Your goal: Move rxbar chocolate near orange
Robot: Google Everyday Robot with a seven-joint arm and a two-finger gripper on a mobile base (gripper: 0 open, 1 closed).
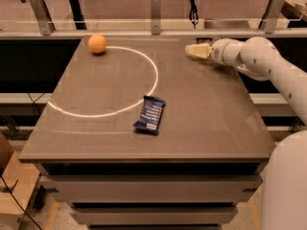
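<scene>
Camera view, the only one. Dark table (220, 128) with a white ring (155, 75) marked on its top.

Rxbar chocolate (149, 114): a flat dark wrapper with pale print. It lies on the table just outside the lower right of the ring, angled a little, its long axis running roughly front to back.

Orange (97, 44): far left corner area, sitting on the ring line, well apart from the bar.

Gripper (193, 50): over the far right part of the table, pointing left, on a white arm (261, 59) that comes in from the right. It is well apart from both bar and orange. I cannot tell whether it is open or closed; nothing shows in its hold.

Judgement: the bar is not yet grasped and the approach is still to come.

Risks:
- The bar is thin and flat, so a descent that stops high likely closes on nothing, while a skewed one may push it across the top.
- A slick wrapper could slip mid-carry.
- The orange is round, and a nudge during placement may roll it toward the back edge.
</scene>
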